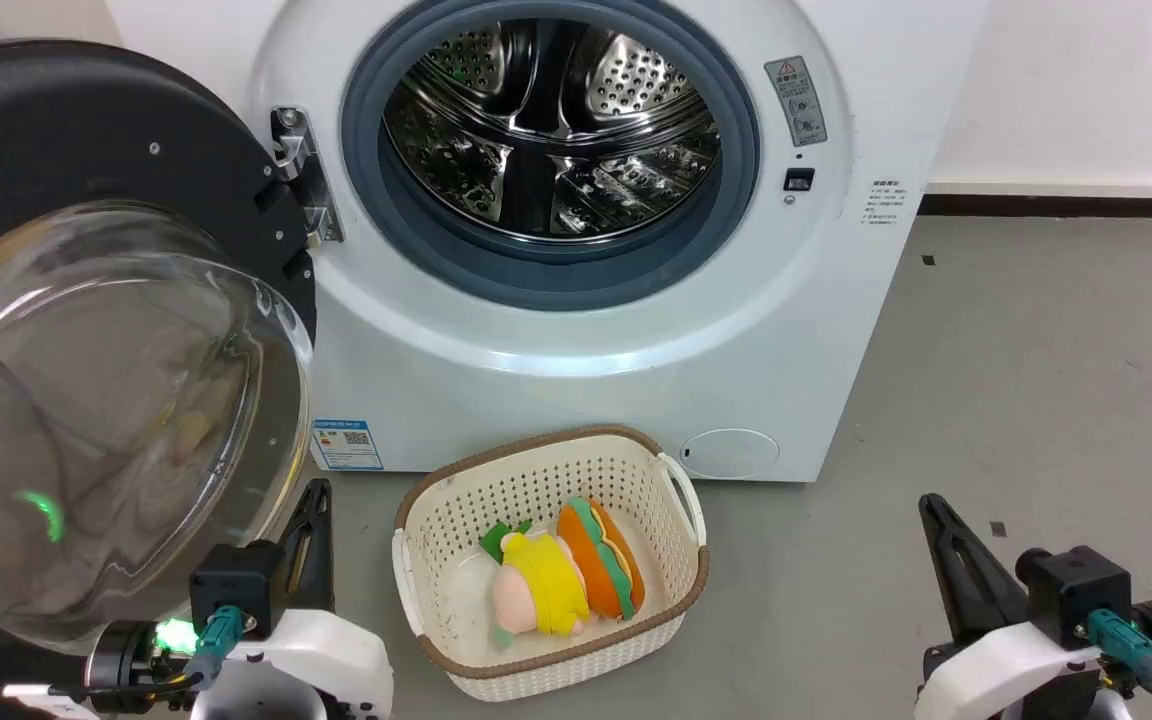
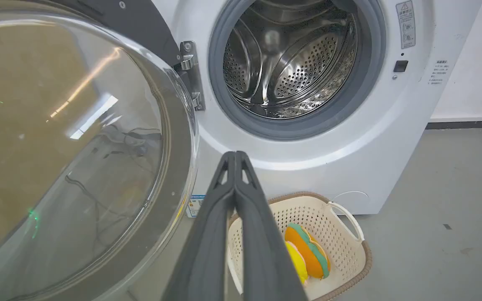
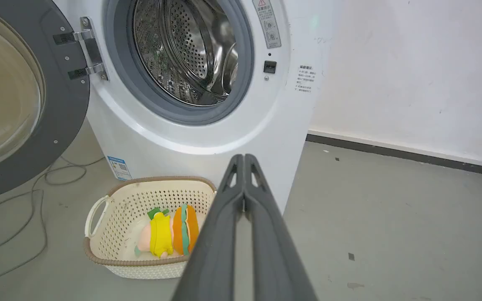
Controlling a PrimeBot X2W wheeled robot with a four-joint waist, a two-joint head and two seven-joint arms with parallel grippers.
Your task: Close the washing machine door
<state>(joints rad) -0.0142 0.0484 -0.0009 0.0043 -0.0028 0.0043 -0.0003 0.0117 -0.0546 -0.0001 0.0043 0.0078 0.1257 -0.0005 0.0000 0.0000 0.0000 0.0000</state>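
Door [image 1: 106, 350] wide open, left pincer [image 2: 234, 155] closed, empty

The grey floor [image 1: 1036, 350] carries the washing machine [image 1: 586, 400], a cream perforated basket [image 1: 536, 490] just before it — and loose cables [image 3: 42, 209].

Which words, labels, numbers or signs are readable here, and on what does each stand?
No text can be read.
Grey label on the washing machine, right of the drum: warning triangle, print too small.
Printed block at its right edge: blurred.
Blue sticker low on its front: QR code, words too small.
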